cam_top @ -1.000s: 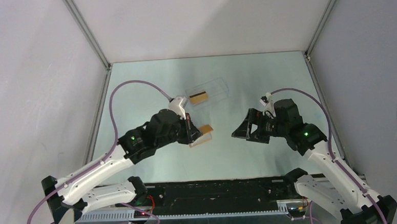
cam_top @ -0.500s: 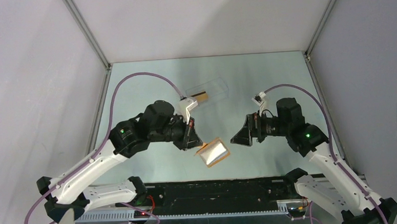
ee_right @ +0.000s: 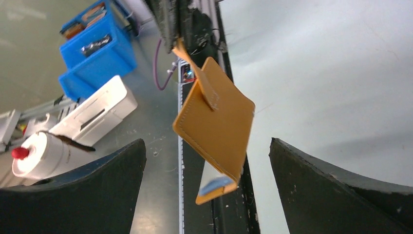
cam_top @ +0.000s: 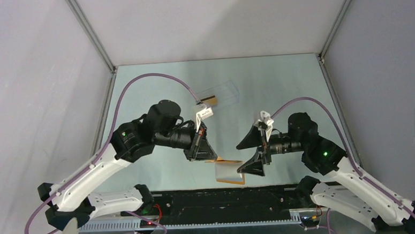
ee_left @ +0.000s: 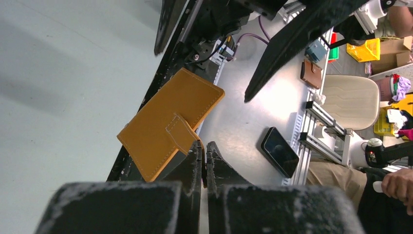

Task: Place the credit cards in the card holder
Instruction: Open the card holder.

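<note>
Over table [cam_top: 155,87]: card holder [cam_top: 229,172] in left tool [cam_top: 207,153].

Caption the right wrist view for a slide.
Open right gripper frames the card holder dangling from the shut left gripper.

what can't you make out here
- Pockets of the card holder: right wrist view shows only the outside and a blue-grey sliver; contents hidden.
- How many credit cards lie in the clear box: top view, too small.
- End of the strap: left wrist view, hidden between the left tool fingers.
</note>
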Robot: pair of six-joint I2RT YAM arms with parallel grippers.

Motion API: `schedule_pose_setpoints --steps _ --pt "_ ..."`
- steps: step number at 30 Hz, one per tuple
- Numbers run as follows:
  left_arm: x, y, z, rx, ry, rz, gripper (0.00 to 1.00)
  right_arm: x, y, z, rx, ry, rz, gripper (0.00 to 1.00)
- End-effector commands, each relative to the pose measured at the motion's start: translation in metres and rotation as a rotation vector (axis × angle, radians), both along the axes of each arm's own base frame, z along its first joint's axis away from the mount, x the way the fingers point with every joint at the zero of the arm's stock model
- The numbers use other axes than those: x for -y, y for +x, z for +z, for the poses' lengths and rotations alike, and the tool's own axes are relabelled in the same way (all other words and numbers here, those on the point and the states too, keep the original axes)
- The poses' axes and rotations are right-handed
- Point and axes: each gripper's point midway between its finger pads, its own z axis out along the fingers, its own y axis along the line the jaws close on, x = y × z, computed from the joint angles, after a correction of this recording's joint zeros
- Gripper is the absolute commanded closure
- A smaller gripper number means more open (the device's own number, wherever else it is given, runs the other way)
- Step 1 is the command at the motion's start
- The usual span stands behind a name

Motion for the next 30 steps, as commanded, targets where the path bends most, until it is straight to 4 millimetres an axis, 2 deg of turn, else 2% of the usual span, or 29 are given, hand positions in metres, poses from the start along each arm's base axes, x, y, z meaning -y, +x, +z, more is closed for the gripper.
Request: schedule_pose_setpoints --steps 1,4,10,14,17,18,19,20,21,22,23,24,25,26,27,28,29,30 --pt "0.006 -0.010 0.022 0.023 -0.066 -0.072 1.00 -0.014 -0.005 0.026 0.164 0.068 0.057 0.01" --pt "0.007 -0.011 0.026 0.024 -0.072 -0.078 1.00 -0.021 -0.007 0.021 0.167 0.054 0.071 0.01" --pt "0.008 -0.010 0.037 0.044 -0.094 -0.074 1.00 -0.037 -0.011 0.026 0.147 0.084 0.108 0.05" --pt "0.008 -0.004 0.046 0.072 -0.107 -0.036 1.00 -0.043 -0.005 0.021 0.116 0.065 0.069 0.22" --pt "0.008 -0.002 0.047 0.074 -0.104 -0.020 1.00 -0.044 0.007 0.015 0.108 0.035 -0.023 0.28" --pt "0.009 0.000 0.046 0.073 -0.101 -0.013 1.00 -0.044 0.008 0.016 0.113 0.039 -0.037 0.37" --pt "0.009 0.000 0.046 0.073 -0.101 -0.012 1.00 -0.045 0.011 0.017 0.106 0.040 -0.064 0.42" --pt "0.011 0.001 0.045 0.070 -0.099 -0.012 1.00 -0.045 0.012 0.020 0.107 0.051 -0.070 0.54" --pt "0.011 0.002 0.045 0.072 -0.099 -0.007 1.00 -0.045 0.014 0.022 0.098 0.056 -0.086 0.60" --pt "0.012 0.005 0.044 0.076 -0.096 0.005 1.00 -0.045 0.015 0.025 0.092 0.062 -0.098 0.75" --pt "0.012 0.007 0.044 0.082 -0.095 0.016 0.96 -0.044 0.017 0.027 0.068 0.066 -0.121 0.83" --pt "0.011 0.015 0.043 0.101 -0.086 0.055 0.90 -0.044 0.018 0.028 0.040 0.067 -0.135 0.97" --pt "0.010 0.019 0.042 0.107 -0.079 0.083 0.69 -0.042 0.023 0.028 0.029 0.064 -0.170 1.00" --pt "0.005 0.030 0.042 0.140 -0.069 0.153 0.57 -0.041 0.025 0.028 0.000 0.061 -0.190 1.00" --pt "-0.001 0.045 0.036 0.160 -0.042 0.246 0.36 -0.039 0.030 0.029 -0.012 0.060 -0.223 1.00" --pt "-0.008 0.049 0.033 0.172 -0.035 0.291 0.27 -0.036 0.034 0.026 -0.051 0.050 -0.258 1.00" --pt "-0.017 0.058 0.037 0.196 -0.045 0.374 0.13 -0.032 0.039 0.027 -0.071 0.052 -0.288 1.00" --pt "-0.021 0.063 0.028 0.191 -0.030 0.409 0.08 -0.026 0.046 0.024 -0.124 0.047 -0.328 1.00"
